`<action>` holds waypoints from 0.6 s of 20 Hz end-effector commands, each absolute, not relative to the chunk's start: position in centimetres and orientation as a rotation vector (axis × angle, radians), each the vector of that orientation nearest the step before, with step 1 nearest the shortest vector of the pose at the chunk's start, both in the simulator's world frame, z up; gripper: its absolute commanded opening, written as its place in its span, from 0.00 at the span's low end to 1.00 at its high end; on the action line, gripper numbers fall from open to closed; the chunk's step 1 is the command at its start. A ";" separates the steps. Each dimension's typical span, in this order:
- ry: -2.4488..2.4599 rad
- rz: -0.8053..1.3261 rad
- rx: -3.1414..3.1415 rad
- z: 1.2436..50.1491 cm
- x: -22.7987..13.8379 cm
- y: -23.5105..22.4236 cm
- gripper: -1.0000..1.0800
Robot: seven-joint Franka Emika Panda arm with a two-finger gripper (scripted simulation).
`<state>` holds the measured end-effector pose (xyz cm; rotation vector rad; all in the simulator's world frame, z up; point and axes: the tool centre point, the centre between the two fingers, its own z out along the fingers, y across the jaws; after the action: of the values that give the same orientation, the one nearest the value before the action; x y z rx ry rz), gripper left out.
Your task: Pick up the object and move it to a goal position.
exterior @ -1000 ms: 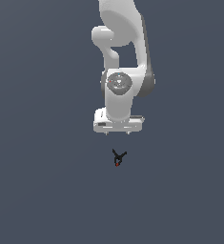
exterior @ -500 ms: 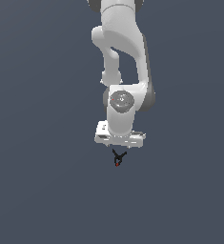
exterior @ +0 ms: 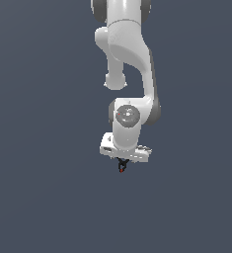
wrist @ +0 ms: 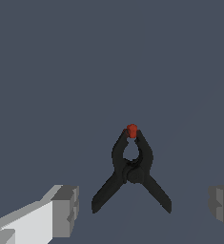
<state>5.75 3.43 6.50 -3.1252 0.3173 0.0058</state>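
White gripper point(exterior: 122, 163) poised directly over the small black Y-shaped clamp with a red tip point(wrist: 130, 167) on the plain grey-blue floor point(exterior: 43, 197).

In the exterior view the clamp point(exterior: 121, 166) is mostly visible, its dark body and red tip showing just beneath the white robot arm point(exterior: 130, 74). The wrist view shows what that view hides: the jaws are spread wide, one grey fingertip point(wrist: 66, 210) on each side of the clamp, both clear of its two thin prongs.
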 end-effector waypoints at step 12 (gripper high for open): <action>0.325 0.001 -3.125 3.0 5.8 3.4 0.96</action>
<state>5.83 3.44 3.86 -3.1246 0.3239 0.0006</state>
